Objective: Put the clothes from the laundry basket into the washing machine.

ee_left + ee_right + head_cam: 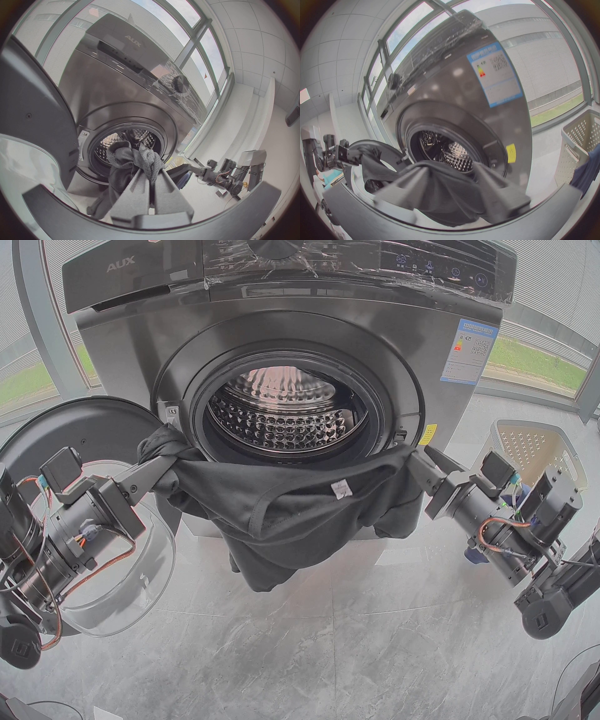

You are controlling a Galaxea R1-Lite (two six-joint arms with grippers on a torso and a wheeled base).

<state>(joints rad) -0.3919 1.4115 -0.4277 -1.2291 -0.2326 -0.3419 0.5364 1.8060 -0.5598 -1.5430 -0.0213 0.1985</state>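
Both arms are up in front of the washer [375, 346], with a black shirt [294, 515] stretched between them right across the open drum [281, 409]. The left jaws [165, 462] are pinched tight on a bunched wad at one end of it. The right jaws [412, 457] are at the other end. From the right wrist cam they sit a bit wider apart, with a thick fold of cloth packed in between, and they're opening. The middle of the shirt sags below the drum's lower lip and hangs clear of the floor [375, 627], so none of it is inside. The door [81, 427] is swung wide open on the left, behind the left arm. The basket [537, 446] sits on the floor to the right of the washer, behind the right arm, with something blue [589, 168] draped over its rim.
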